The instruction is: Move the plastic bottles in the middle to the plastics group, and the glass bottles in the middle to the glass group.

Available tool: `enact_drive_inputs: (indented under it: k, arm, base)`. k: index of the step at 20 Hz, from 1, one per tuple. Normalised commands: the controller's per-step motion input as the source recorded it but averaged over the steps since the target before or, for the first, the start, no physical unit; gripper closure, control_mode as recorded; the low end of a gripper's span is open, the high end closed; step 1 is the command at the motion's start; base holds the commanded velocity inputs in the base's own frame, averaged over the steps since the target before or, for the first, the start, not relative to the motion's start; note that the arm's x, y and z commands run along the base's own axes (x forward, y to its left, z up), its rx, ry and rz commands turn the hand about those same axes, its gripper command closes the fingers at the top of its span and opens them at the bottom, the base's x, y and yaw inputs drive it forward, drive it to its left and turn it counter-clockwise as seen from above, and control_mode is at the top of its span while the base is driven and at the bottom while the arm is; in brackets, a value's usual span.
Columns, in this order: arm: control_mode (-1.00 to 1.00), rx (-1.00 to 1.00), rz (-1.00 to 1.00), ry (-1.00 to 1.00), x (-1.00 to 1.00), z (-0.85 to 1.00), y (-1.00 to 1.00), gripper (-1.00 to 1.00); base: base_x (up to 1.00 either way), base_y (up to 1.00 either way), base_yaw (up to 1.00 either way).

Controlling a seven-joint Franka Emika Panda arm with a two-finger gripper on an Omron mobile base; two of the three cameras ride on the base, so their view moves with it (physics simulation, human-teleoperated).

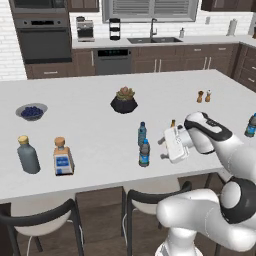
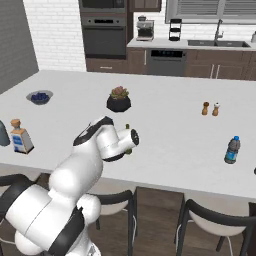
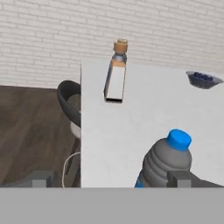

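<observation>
The gripper (image 1: 161, 148) is hanging released, jaws spread wide and grasping nothing, pointing sideways along the white counter (image 1: 90, 112) just beside the nearer of two blue-capped water bottles (image 1: 144, 153). In the hand view that bottle (image 3: 164, 164) is sitting close in front of the fingertips (image 3: 181, 180), apart from them. The second water bottle (image 1: 142, 133) is standing just behind the first, and the gold top of the olive-green bottle (image 1: 173, 123) is peeking over the hand. Farther along the counter, the squarish clear bottle with the tan stopper (image 1: 62, 156) and the stout grey bottle (image 1: 28, 155) are standing near each other at the left end. At the opposite end, another blue water bottle (image 2: 231, 150) is standing well apart, past the two small shakers (image 2: 210, 108). A potted succulent (image 1: 124, 100) and a bowl of blueberries (image 1: 31, 111) are resting toward the far side.
</observation>
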Motion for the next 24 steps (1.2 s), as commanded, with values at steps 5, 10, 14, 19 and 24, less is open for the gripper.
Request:
enact_drive_inputs:
  k: [5,10,14,19,24]
  arm:
    - [-1.0,0.04,0.0,0.0,0.25,-0.19,0.0,-1.0]
    - [-1.0,0.06,0.0,0.0,0.22,-0.08,0.01,-1.0]
    - [-1.0,0.04,0.0,0.0,0.23,-0.1,0.04,-1.0]
    - [-1.0,0.03,0.0,0.0,0.2,-0.12,0.07,-1.0]
    - [-1.0,0.03,0.0,0.0,0.18,-0.1,0.09,-1.0]
  base:
    - [0.0,0.0,0.0]
    - [0.0,0.0,0.0]
    - [0.0,0.0,0.0]
    - [0.0,0.0,0.0]
    - [0.0,0.0,0.0]
